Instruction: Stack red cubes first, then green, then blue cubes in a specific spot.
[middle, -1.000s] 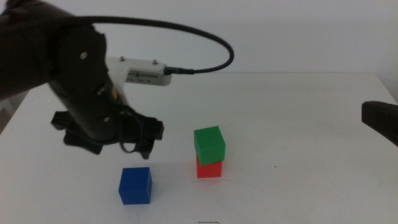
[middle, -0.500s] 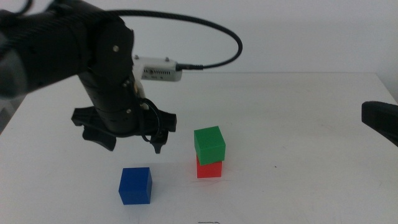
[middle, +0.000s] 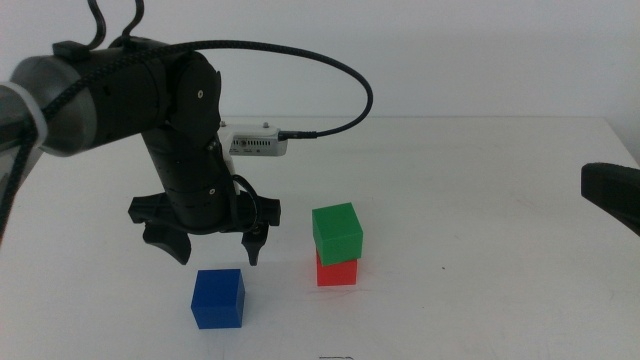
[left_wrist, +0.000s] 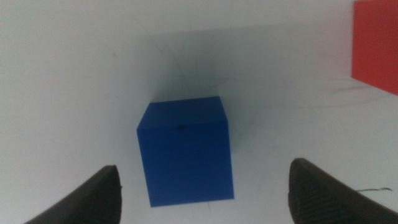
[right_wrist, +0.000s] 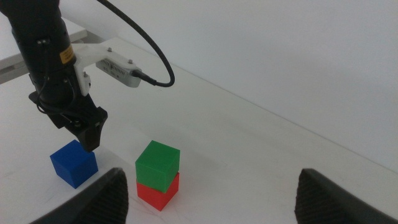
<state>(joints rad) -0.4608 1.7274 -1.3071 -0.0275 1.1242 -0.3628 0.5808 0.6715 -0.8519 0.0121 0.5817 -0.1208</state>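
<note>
While our left gripper (middle: 212, 247) hangs just above the blue cube (middle: 218, 298), we have its jaws spread wide, one to each side, so the cube sits squarely below the gap. The wrist camera confirms it: blue cube (left_wrist: 185, 151) centred between the two dark jaws, neither one touching it, the opening clearly wider than the cube. That line-up looks meant for a straight drop and a clean squeeze on opposite faces. Off to the gripper's right, the green cube (middle: 337, 232) sits on the red cube (middle: 336, 270), slightly skewed, so we judge two layers done and blue the last to go. Our right gripper (middle: 612, 192) waits at the far right edge, jaws held apart and empty in its own view, well clear of the stack.
</note>
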